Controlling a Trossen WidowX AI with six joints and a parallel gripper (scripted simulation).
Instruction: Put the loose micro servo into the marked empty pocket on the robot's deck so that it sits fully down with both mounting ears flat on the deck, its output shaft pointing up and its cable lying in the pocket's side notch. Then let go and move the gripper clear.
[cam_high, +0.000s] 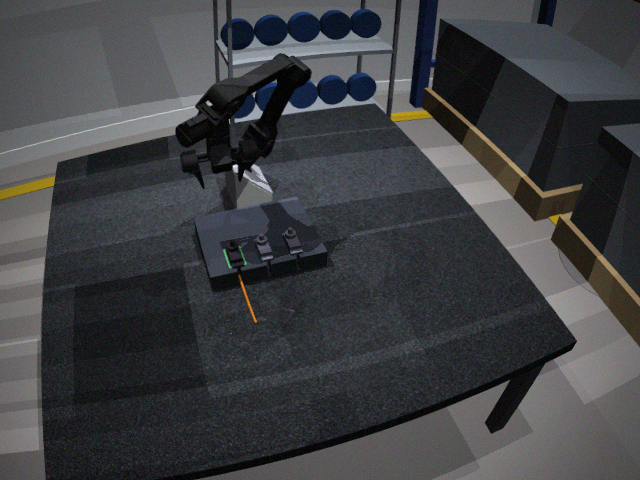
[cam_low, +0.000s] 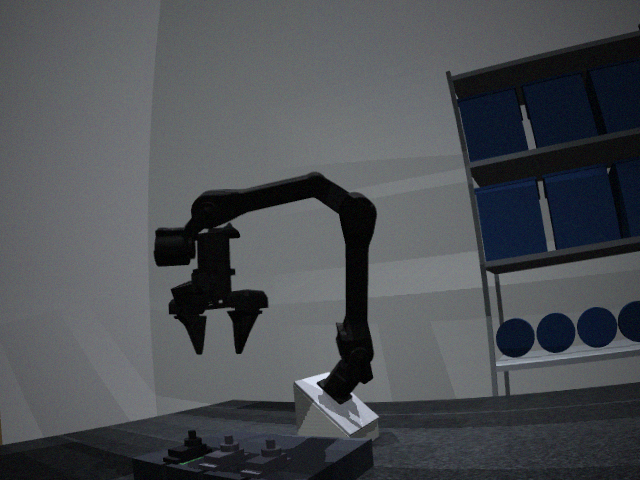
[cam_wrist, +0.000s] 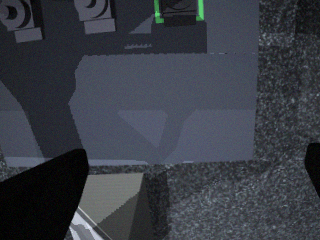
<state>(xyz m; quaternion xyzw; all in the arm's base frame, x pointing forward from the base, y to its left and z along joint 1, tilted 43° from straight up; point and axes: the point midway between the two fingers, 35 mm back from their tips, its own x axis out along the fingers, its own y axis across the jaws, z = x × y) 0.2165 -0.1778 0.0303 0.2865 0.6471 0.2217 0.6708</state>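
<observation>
The black micro servo (cam_high: 235, 256) (cam_low: 188, 453) (cam_wrist: 180, 20) stands upright in the pocket marked by the green outline (cam_high: 226, 258) (cam_wrist: 201, 11), output shaft up. It looks about as low as its neighbours; whether both ears lie fully flat is too dark to tell. Its orange cable (cam_high: 247, 298) leaves at the deck's front edge, in line with the side notch, and runs out over the table; the notch itself is hard to make out. My gripper (cam_high: 222, 182) (cam_low: 219, 353) (cam_wrist: 196, 157) is wide open and empty, high above and behind the servo, toward the arm's base, touching nothing.
The deck (cam_high: 219, 224) (cam_low: 343, 460) (cam_wrist: 225, 85) also holds two grey servos (cam_high: 263, 249) (cam_high: 292, 241) beside the black one. The arm's pale wedge base (cam_high: 250, 195) (cam_low: 315, 418) (cam_wrist: 117, 192) stands just behind the deck. Shelves with blue containers stand beyond the table.
</observation>
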